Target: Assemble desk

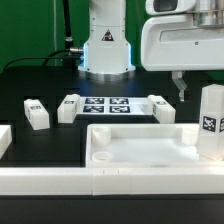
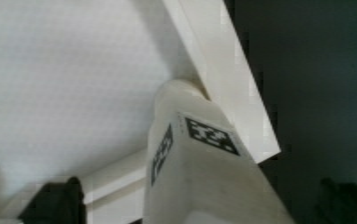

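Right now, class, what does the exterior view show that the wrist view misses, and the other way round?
Exterior view only: three loose legs, the marker board, the robot's base. Wrist view only: both fingertips spread either side of the upright leg, seen from above. Shared: that leg, the tabletop, the end effector.

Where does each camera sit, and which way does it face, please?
Exterior view: off the arm, facing across the tabletop toward the robot base; the end effector shows at the exterior view's right.
Wrist view: on the wrist, looking down at the upright leg; dark fingertips flank it.
Shared: the upright leg and the tabletop.
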